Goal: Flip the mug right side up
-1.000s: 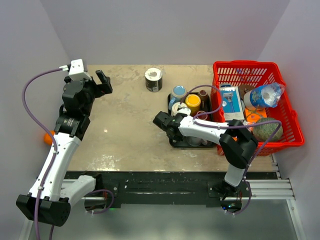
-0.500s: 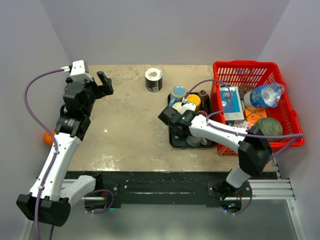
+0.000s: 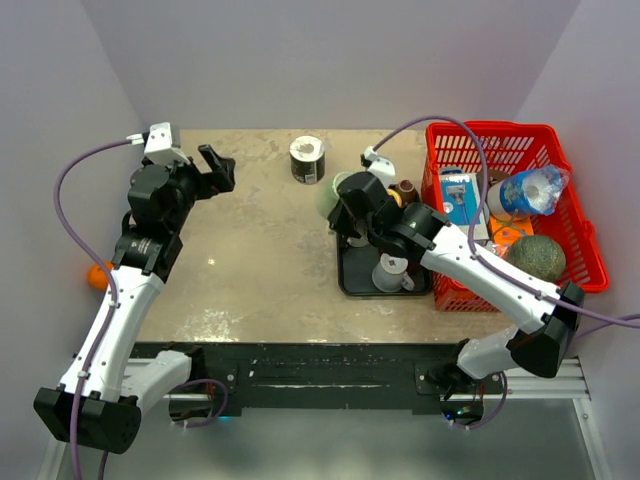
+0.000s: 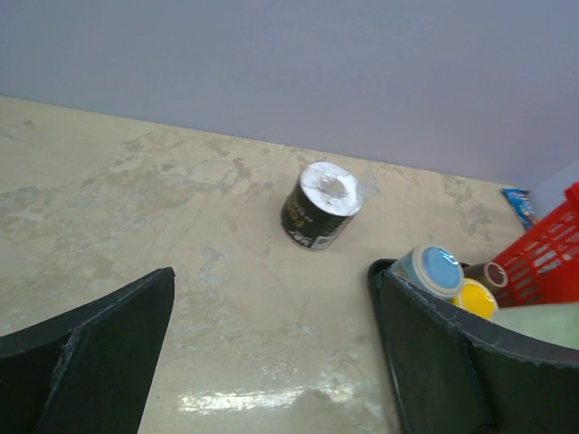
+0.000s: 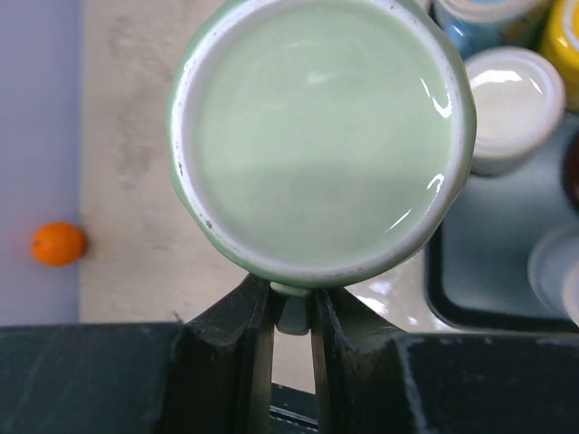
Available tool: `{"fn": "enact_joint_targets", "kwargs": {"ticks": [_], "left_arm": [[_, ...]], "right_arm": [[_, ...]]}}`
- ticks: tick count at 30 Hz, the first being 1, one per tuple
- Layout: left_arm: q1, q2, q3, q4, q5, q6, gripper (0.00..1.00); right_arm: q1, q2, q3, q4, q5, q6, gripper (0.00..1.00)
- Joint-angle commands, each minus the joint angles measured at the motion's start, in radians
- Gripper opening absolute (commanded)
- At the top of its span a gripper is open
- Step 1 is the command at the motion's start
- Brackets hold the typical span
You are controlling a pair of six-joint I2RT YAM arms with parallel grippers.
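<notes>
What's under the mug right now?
Around the mug, table and an edge of the tray show; the spot directly beneath is covered. The right gripper holds it.

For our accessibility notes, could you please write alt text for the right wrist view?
The right end effector pinches a pale green mug by its handle, its round end filling the view. An orange sits at left.

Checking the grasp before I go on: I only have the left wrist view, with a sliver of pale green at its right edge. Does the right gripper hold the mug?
Observer: Yes, the right gripper is shut on the handle of the pale green ceramic mug.
Operator: Which end faces its wrist camera?
Observer: The flat base with its white foot ring; the mouth is hidden.
Operator: What shows behind it there?
Observer: The edge of the black plastic tray and upside-down mugs, past its right side.
</notes>
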Motion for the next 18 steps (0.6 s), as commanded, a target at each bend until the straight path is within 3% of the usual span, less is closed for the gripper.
{"fn": "enact_joint_targets", "kwargs": {"ticks": [1,6,10,13,18], "left_arm": [[0.004,-0.015,-0.005,0.137,0.161,-0.069,0.99],[0.004,-0.010,-0.023,0.278,0.416,-0.109,0.99],[0.004,-0.026,-0.051,0.394,0.505,-0.193,0.99],[0.004,-0.029,-0.075,0.532,0.592,-0.306,0.99],[0.004,0.013,-0.104,0.810,0.715,-0.664,0.99]], "right_arm": [[-0.042,-0.060,0.109,0.302,-0.085,-0.161,0.00],[-0.099,-0.051,0.180,0.459,-0.261,-0.264,0.00],[-0.142,-0.057,0.206,0.590,-0.371,-0.275,0.00],[-0.169,-0.046,0.243,0.670,-0.490,-0.272,0.00],[-0.180,-0.031,0.292,0.766,-0.615,-0.253,0.00]]}}
